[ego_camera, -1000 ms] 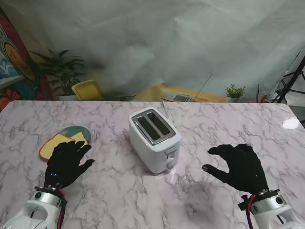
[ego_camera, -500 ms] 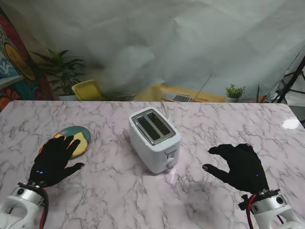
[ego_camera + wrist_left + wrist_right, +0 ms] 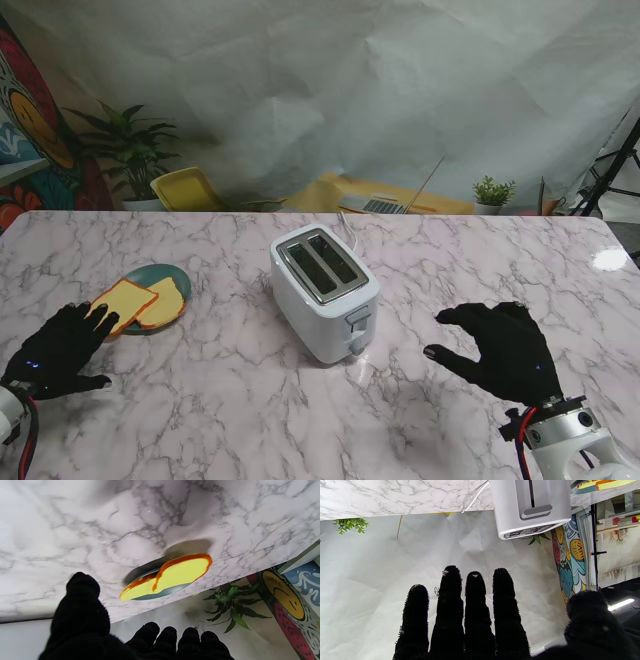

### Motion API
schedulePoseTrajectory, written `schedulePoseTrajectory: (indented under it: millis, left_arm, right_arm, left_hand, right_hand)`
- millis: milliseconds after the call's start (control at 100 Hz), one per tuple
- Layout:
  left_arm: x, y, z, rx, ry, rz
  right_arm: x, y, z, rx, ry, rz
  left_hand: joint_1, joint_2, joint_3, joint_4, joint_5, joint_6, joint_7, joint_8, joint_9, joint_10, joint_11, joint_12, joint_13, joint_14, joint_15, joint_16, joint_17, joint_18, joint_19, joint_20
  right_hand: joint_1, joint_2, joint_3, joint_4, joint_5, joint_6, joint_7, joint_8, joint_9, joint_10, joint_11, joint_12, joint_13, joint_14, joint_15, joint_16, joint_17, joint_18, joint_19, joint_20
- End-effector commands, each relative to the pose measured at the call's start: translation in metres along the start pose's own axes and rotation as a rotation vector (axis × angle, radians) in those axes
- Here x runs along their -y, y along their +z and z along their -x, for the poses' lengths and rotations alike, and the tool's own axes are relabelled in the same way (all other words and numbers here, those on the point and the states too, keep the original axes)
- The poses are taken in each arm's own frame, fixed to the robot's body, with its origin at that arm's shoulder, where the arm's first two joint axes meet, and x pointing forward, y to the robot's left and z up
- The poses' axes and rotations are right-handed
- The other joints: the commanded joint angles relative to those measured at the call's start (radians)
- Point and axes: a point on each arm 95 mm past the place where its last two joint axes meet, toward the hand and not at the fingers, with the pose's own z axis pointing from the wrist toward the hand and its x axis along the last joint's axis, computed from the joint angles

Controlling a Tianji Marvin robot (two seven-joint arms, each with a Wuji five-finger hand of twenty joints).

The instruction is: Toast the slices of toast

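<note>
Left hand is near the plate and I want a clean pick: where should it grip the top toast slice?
Take the top toast slice by its overhanging corner, coming from the left hand side, nearer to me. It lies flat, overlapping the other slice, and juts past the plate rim, probably leaving room for fingers under it.

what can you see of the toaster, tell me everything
The toaster is a white, boxy two-slot model that looks like plastic, with a metal-looking top plate around both slots, which look empty. A lever and a knob sit on its near end. It stands upright mid-table, angled, a white cord trailing behind. Neither hand touches it.
</note>
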Motion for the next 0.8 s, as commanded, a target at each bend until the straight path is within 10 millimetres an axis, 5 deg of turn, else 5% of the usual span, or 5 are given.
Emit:
schedulePoseTrajectory:
  millis: [0, 360, 420, 700, 790]
  left_arm:
    - [-0.001, 0.007, 0.012, 0.024, -0.005, 0.020]
    - [-0.006, 0.046, 0.033, 0.001, 0.089, 0.103]
    - [-0.008, 0.051, 0.036, -0.008, 0.100, 0.120]
    - [-0.017, 0.058, 0.045, -0.014, 0.153, 0.186]
    - [-0.021, 0.058, 0.047, -0.011, 0.168, 0.207]
  right_arm:
    - [0.002, -0.001, 0.000, 0.003, 0.004, -0.004]
    - [0.000, -0.004, 0.001, 0.010, 0.008, 0.004]
    - [0.000, -0.004, 0.001, 0.012, 0.008, 0.006]
    - [0.000, -0.005, 0.001, 0.016, 0.013, 0.007]
    - [0.000, -0.005, 0.001, 0.015, 0.015, 0.005]
  left_hand:
    - [0.051, -0.022, 0.021, 0.045, -0.037, 0.048, -0.024, -0.049, -0.055, 0.032, -0.026, -0.017, -0.050, 0.002, -0.031, -0.033, -0.001, -0.051, -0.046, -0.045]
    - [0.201, -0.075, 0.116, 0.059, -0.037, 0.042, -0.032, -0.080, -0.054, 0.023, -0.026, -0.017, -0.052, -0.014, -0.043, -0.061, 0.001, -0.071, -0.055, -0.078]
    - [0.189, -0.094, 0.192, 0.049, -0.038, 0.041, -0.032, -0.087, -0.054, 0.022, -0.026, -0.017, -0.053, -0.014, -0.038, -0.092, 0.002, -0.069, -0.051, -0.123]
    - [0.320, -0.135, 0.298, 0.057, -0.037, 0.052, -0.038, -0.093, -0.055, 0.034, -0.026, -0.017, -0.054, 0.004, -0.042, -0.093, 0.000, -0.049, -0.055, -0.125]
    - [0.294, -0.159, 0.406, 0.037, -0.036, 0.059, -0.038, -0.094, -0.055, 0.043, -0.026, -0.017, -0.055, 0.014, -0.042, -0.093, -0.002, -0.038, -0.055, -0.125]
  right_hand:
    - [0.027, 0.043, -0.020, 0.031, -0.017, -0.007, -0.015, -0.015, -0.011, 0.000, -0.009, -0.004, -0.010, -0.009, -0.023, -0.007, -0.008, 0.018, -0.005, -0.008]
    - [0.027, 0.043, -0.022, 0.031, -0.016, -0.009, -0.014, -0.015, -0.008, -0.001, -0.008, -0.003, -0.008, -0.009, -0.022, -0.006, -0.009, 0.019, -0.005, -0.007]
    - [0.027, 0.045, -0.022, 0.031, -0.015, -0.007, -0.014, -0.015, -0.007, 0.000, -0.009, -0.003, -0.008, -0.010, -0.022, -0.006, -0.009, 0.020, -0.005, -0.007]
    - [0.028, 0.045, -0.024, 0.032, -0.014, -0.007, -0.015, -0.015, -0.007, -0.002, -0.010, -0.003, -0.008, -0.008, -0.022, -0.005, -0.008, 0.020, -0.004, -0.007]
    - [0.027, 0.046, -0.025, 0.032, -0.014, -0.008, -0.014, -0.015, -0.007, -0.003, -0.009, -0.002, -0.009, -0.006, -0.022, -0.005, -0.009, 0.020, -0.005, -0.007]
